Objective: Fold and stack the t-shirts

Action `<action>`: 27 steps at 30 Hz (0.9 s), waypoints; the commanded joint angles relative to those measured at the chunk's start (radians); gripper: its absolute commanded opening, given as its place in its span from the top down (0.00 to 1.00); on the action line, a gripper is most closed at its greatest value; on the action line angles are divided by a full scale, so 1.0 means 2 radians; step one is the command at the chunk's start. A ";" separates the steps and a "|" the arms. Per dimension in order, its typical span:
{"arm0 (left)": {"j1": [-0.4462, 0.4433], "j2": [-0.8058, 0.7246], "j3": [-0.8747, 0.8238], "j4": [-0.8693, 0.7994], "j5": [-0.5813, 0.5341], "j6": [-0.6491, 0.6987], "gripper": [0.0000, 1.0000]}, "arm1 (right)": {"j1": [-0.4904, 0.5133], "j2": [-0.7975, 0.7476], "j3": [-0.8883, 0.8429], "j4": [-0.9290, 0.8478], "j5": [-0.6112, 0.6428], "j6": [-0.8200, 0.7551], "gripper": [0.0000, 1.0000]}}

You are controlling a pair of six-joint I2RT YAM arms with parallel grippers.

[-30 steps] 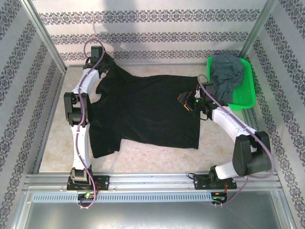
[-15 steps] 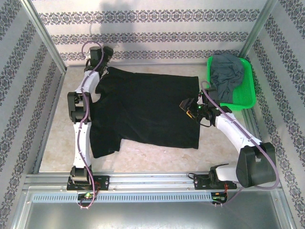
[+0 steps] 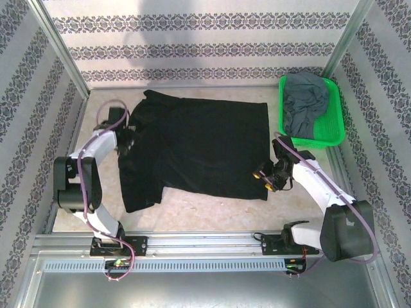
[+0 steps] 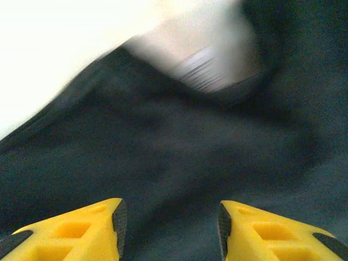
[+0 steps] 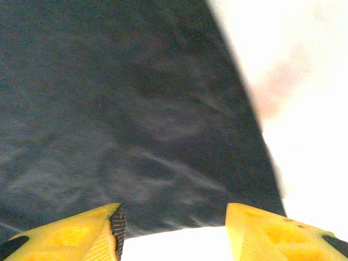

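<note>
A black t-shirt (image 3: 199, 147) lies spread flat across the middle of the table, its near-left sleeve (image 3: 138, 196) pointing toward me. My left gripper (image 3: 126, 138) hovers over the shirt's left side, open, with nothing between its yellow fingers (image 4: 87, 231). The left wrist view shows black cloth and the collar opening (image 4: 201, 73), and the gripper (image 4: 168, 217) there is empty. My right gripper (image 3: 264, 179) sits at the shirt's near-right corner, open and empty. In the right wrist view the gripper (image 5: 174, 217) stands over the hem corner (image 5: 217, 206). The grey t-shirt (image 3: 305, 106) lies bunched in the basket.
A bright green plastic basket (image 3: 334, 131) stands at the far right by the patterned wall. Patterned walls close in the left, far and right sides. A metal rail (image 3: 205, 240) runs along the near edge. Bare table (image 3: 212, 208) shows in front of the shirt.
My left gripper let go of the shirt's far-left shoulder and drew back toward me along the left side. My right gripper moved nearer, from the shirt's right edge to its near-right corner.
</note>
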 commanded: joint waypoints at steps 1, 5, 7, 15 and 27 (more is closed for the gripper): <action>0.004 -0.048 -0.063 -0.055 -0.005 -0.010 0.51 | -0.002 -0.007 -0.031 -0.025 0.011 0.025 0.50; 0.009 -0.071 -0.076 -0.070 -0.007 0.011 0.51 | 0.003 0.038 -0.027 0.032 0.015 0.021 0.59; 0.011 -0.070 -0.065 -0.082 -0.009 0.019 0.51 | 0.004 0.078 -0.013 0.041 0.014 0.012 0.62; 0.020 -0.090 -0.044 -0.110 -0.027 0.031 0.46 | -0.040 0.157 0.045 -0.032 0.071 0.039 0.68; 0.040 -0.153 -0.081 -0.150 -0.017 0.027 0.44 | -0.156 0.250 0.111 -0.017 0.067 0.019 0.65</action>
